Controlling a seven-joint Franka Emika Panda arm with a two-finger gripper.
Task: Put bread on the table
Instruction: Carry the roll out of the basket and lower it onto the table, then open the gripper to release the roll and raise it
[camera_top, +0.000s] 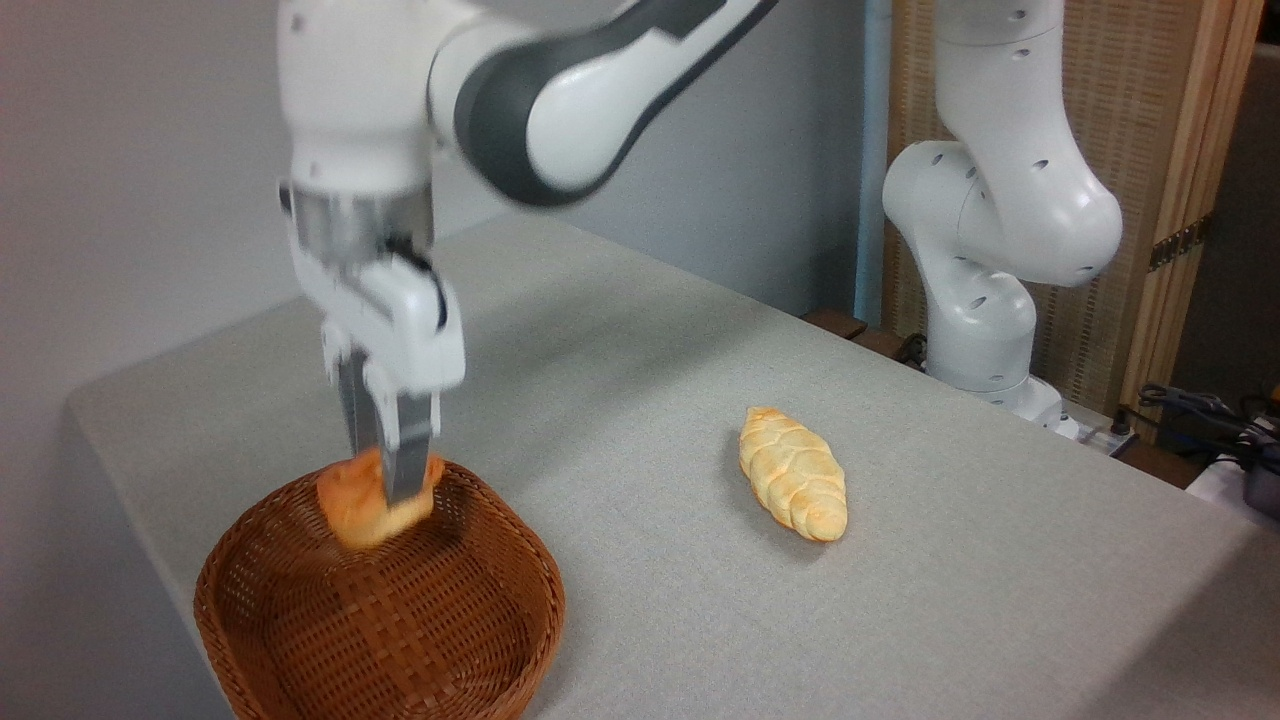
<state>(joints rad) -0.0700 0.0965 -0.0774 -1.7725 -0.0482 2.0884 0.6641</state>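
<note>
Camera: one bread (362, 512) in tool (385, 478), one loaf (793, 486).

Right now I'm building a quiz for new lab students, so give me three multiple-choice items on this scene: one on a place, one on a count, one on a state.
1. Where is the small orange-golden round bun?
A. Over the brown wicker basket
B. On the grey cloth table
C. Beside the arm's base

2. How many bread pieces show?
A. One
B. Two
C. Three

3. What is the end effector doing?
A. Hanging open and empty
B. Shut on the bun
C. Pressing the pale braided loaf

Answers: 1 A, the bun sits within the basket's rim; 2 B, the bun plus the braided loaf on the table; 3 B, its fingers clamp the bun's sides.
</note>
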